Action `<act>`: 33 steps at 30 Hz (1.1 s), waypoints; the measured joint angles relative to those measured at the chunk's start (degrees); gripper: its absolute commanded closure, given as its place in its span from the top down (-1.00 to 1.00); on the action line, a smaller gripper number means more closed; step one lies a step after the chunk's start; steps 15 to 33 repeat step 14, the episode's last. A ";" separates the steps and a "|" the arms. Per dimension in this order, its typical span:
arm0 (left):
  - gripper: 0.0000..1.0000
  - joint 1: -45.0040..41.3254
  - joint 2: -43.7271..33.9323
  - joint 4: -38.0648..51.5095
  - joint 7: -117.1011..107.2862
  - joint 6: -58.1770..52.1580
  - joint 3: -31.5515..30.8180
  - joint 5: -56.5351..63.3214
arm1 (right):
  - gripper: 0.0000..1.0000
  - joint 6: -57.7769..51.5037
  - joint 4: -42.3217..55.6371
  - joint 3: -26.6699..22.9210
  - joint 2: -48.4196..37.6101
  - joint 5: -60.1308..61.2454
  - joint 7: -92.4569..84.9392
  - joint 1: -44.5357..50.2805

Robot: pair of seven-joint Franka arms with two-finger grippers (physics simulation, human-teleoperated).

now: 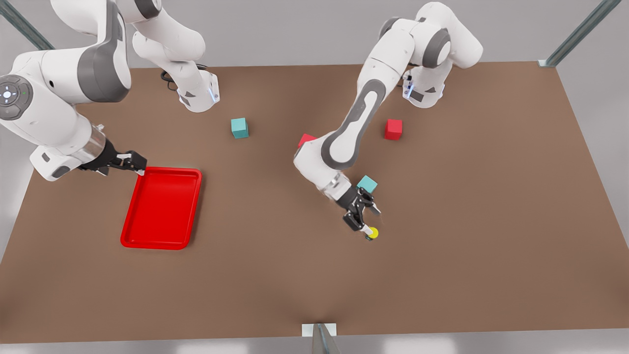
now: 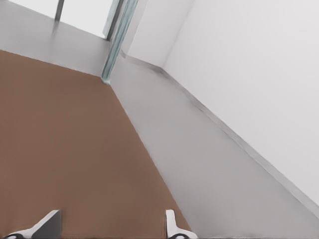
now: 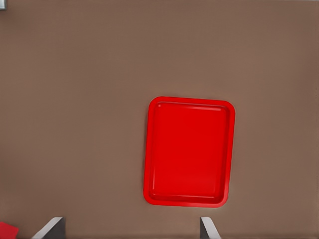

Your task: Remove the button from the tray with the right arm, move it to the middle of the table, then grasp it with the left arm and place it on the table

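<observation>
The button [image 1: 373, 233], with its yellow cap and small dark body, rests on the table [image 1: 467, 221] near the middle. My left gripper [image 1: 368, 220] hovers right beside it, tilted, with one fingertip [image 1: 362, 228] next to the cap. In the left wrist view its fingers [image 2: 47, 225] stand wide apart with nothing between them. The red tray [image 1: 128, 216] lies at the front view's left with nothing in it. My right gripper [image 1: 137, 163] hangs open over the tray's far corner and waits. The right wrist view looks down on the tray [image 3: 147, 149] past open fingertips [image 3: 50, 228].
A teal cube [image 1: 367, 185] sits just behind the left gripper, and a red cube [image 1: 305, 140] is half hidden by that arm. Another teal cube [image 1: 239, 128] and a red cube [image 1: 393, 129] stand farther back. The table edge and floor [image 2: 209, 164] lie beyond the left gripper.
</observation>
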 measured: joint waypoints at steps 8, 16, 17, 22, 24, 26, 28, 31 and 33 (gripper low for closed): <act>1.00 34.64 -33.65 -9.31 50.31 -18.78 -14.09 -42.18 | 1.00 -0.10 0.00 0.01 0.00 -0.83 -0.07 0.08; 1.00 35.01 -39.75 -14.70 76.35 -18.24 -17.13 -42.54 | 1.00 -0.12 -0.09 0.35 0.00 -2.01 -0.11 1.04; 1.00 35.01 -39.75 -14.70 76.35 -18.24 -17.13 -42.54 | 1.00 -0.12 -0.09 0.35 0.00 -2.01 -0.11 1.04; 1.00 35.01 -39.75 -14.70 76.35 -18.24 -17.13 -42.54 | 1.00 -0.12 -0.09 0.35 0.00 -2.01 -0.11 1.04; 1.00 35.01 -39.75 -14.70 76.35 -18.24 -17.13 -42.54 | 1.00 -0.12 -0.09 0.35 0.00 -2.01 -0.11 1.04; 1.00 35.01 -39.75 -14.70 76.35 -18.24 -17.13 -42.54 | 1.00 -0.12 -0.09 0.35 0.00 -2.01 -0.11 1.04; 1.00 35.01 -39.75 -14.70 76.35 -18.24 -17.13 -42.54 | 1.00 -0.12 -0.09 0.35 0.00 -2.01 -0.11 1.04; 1.00 35.01 -39.75 -14.70 76.35 -18.24 -17.13 -42.54 | 1.00 -0.12 -0.09 0.35 0.00 -2.01 -0.11 1.04; 1.00 35.01 -39.75 -14.70 76.35 -18.24 -17.13 -42.54 | 1.00 -0.12 -0.09 0.35 0.00 -2.01 -0.11 1.04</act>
